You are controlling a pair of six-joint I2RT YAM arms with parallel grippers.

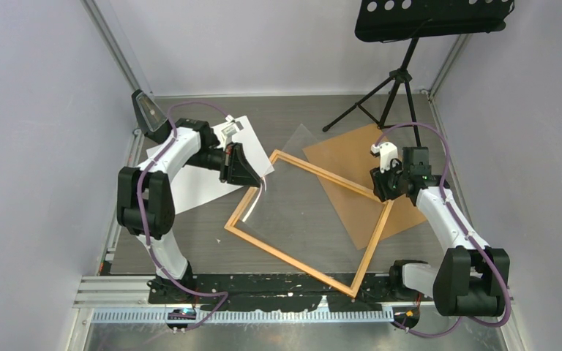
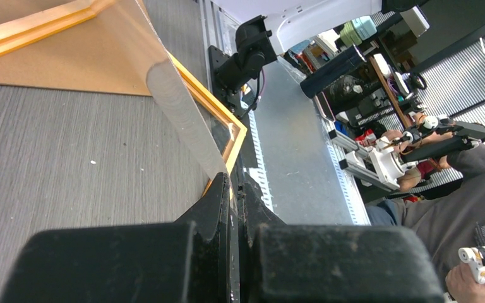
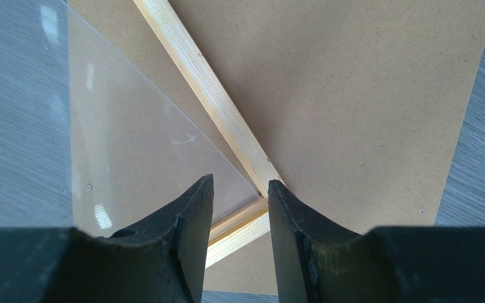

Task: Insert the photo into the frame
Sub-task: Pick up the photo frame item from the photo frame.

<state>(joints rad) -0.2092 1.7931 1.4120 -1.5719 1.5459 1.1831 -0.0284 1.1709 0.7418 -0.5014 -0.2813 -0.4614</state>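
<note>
The orange frame lies flat mid-table, turned like a diamond. The photo lies white side up at the left, partly under my left arm. My left gripper is shut on the left edge of a clear sheet that lies over the frame's opening; in the left wrist view the sheet curls up from the jaws beside the frame. My right gripper is open and empty just above the frame's right corner, its fingers on either side of it.
A brown backing board lies under the frame's right side and shows in the right wrist view. A black music stand stands at the back right. Grey walls close in the sides.
</note>
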